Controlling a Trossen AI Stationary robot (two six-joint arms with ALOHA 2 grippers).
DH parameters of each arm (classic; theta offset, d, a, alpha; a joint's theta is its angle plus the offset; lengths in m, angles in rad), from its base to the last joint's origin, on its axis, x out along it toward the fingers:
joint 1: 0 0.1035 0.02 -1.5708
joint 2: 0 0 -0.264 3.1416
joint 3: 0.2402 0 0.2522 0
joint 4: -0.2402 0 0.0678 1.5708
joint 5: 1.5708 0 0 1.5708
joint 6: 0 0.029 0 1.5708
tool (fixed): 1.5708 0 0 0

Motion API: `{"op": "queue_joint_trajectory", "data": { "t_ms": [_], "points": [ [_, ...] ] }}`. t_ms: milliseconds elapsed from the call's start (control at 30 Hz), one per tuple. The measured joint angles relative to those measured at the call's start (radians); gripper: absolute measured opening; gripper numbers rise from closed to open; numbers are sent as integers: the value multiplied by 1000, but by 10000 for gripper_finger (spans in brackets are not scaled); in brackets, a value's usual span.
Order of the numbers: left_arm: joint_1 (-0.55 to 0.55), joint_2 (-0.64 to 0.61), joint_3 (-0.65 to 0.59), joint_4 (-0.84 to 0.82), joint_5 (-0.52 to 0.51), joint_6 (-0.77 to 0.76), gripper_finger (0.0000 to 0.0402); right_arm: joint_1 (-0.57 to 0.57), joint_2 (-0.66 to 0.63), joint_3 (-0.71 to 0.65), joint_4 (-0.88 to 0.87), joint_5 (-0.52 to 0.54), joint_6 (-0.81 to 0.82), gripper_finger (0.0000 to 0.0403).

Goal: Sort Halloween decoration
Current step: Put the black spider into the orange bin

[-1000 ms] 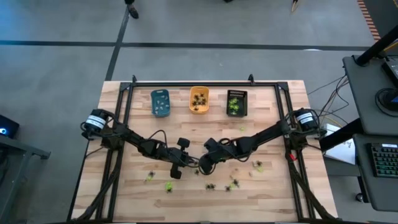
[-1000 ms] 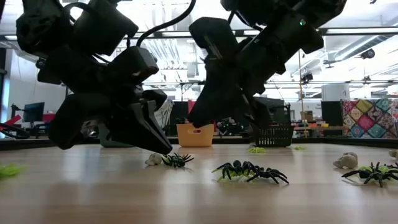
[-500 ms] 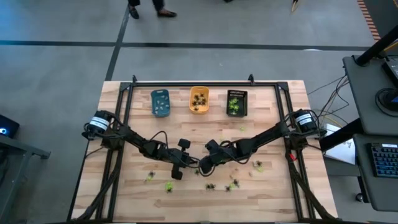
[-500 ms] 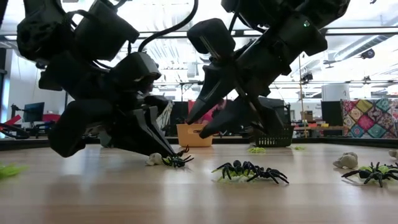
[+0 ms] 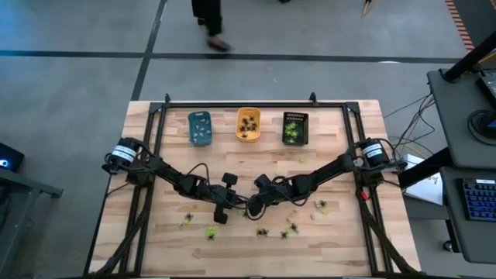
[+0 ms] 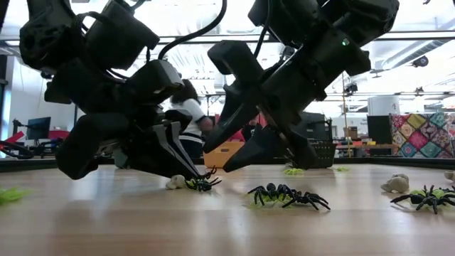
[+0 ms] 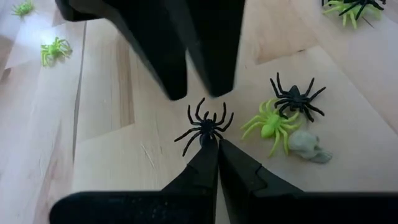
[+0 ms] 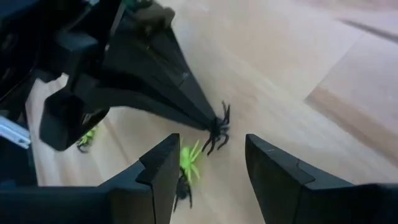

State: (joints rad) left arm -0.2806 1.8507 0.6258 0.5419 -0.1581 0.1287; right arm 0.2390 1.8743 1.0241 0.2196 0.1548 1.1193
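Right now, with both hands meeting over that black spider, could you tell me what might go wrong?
The left hand is shut on one edge of the black spider, so it may slip free. The open right hand hangs very near it; the two could collide. A green spider, another black spider and a pale skull lie alongside and could get knocked.

Grey concrete floor (image 5: 77,77) crossed by a dark line around the pale wooden plank table (image 5: 333,248). Black desk (image 5: 465,116) with a keyboard (image 5: 477,198) off to one side. Beyond the tabletop, an open hall under bright ceiling lights (image 6: 206,11), a colourful patchwork quilt (image 6: 423,135), a person (image 6: 188,117) passing.
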Motion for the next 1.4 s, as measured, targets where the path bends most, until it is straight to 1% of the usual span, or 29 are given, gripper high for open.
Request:
{"op": "queue_joint_trajectory", "data": {
  "t_ms": [200,333,533,700,867,1033,1167,1267,1400],
  "points": [
    [0,0,0,0,0,0,0,-4,0,0,2,30,-5,158],
    [0,0,0,0,0,0,0,-4,1,0,3,32,-5,152],
    [0,1,-1,1,1,0,0,-4,58,0,72,31,-6,148],
    [0,1,-2,5,2,-3,0,-4,69,0,95,33,-7,144],
    [0,1,-2,5,3,-8,0,-4,69,0,98,32,-7,115],
    [0,2,-2,9,3,-8,0,-4,69,0,98,32,-7,72],
    [0,2,-2,10,3,-8,0,-4,69,0,99,28,-34,46],
    [0,2,-2,11,3,-11,0,-3,69,0,99,28,-42,32],
    [0,2,-2,15,3,-16,0,-3,70,0,100,28,-52,27]
  ]
}}
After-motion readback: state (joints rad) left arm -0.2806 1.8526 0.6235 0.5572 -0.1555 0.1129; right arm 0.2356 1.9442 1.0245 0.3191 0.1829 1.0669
